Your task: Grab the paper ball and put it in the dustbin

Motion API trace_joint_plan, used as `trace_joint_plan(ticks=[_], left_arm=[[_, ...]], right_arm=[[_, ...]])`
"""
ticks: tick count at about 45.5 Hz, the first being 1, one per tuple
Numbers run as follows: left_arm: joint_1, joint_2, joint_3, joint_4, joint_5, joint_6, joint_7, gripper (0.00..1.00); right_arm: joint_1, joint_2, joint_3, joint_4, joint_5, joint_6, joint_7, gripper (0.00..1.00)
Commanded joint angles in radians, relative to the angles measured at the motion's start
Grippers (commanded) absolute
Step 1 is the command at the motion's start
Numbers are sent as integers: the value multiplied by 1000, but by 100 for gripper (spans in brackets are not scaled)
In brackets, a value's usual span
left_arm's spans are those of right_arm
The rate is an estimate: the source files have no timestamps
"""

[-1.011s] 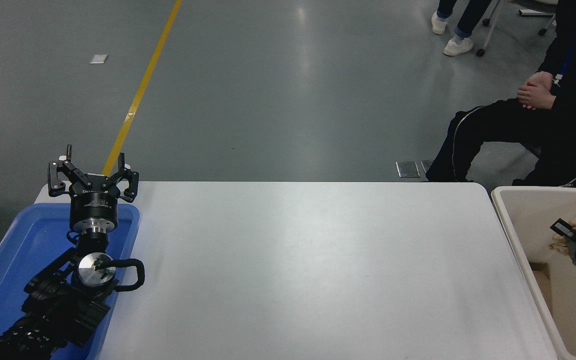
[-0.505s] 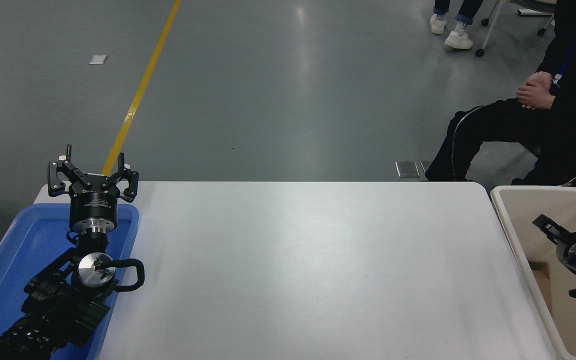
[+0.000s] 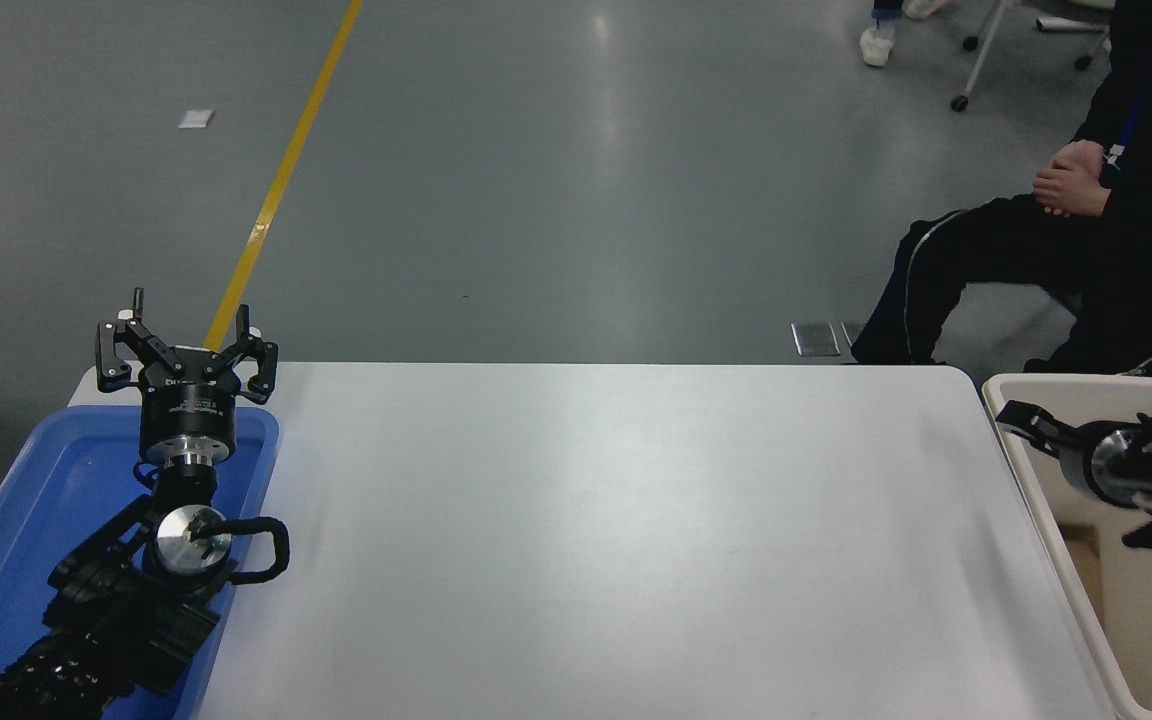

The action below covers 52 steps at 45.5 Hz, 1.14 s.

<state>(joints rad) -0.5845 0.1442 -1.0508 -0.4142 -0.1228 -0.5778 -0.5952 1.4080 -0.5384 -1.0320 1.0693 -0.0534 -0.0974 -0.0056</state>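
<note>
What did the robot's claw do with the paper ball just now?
A second ago the right claw held the paper ball over the dustbin. It let go, and the ball is no longer visible. The claw then moved up and left, and now sits above the dustbin's left rim. The left claw, the blue tray and the seated person stayed put.
</note>
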Motion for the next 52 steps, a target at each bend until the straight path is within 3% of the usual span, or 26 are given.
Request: trace_joint_plan(ticks=[1,15,23,30,36,52], left_arm=[[0,0,0,0,2,-1,0,99],[0,0,0,0,2,-1,0,99],[0,0,0,0,0,-1,0,99],[0,0,0,0,0,-1,0,99],[0,0,0,0,0,-1,0,99],[0,0,0,0,2,-1,0,99]], right_arm=[[330,86,-253,342,-3,111,1,100],[715,190,-287,675,7,363,4,100],[851,252,-255,676,21,450,15,100],[963,253,-188,676,130,629,18,100],[1031,247,-160,676,139,738,16,100],[1056,247,-135,676,136,792,9,100]])
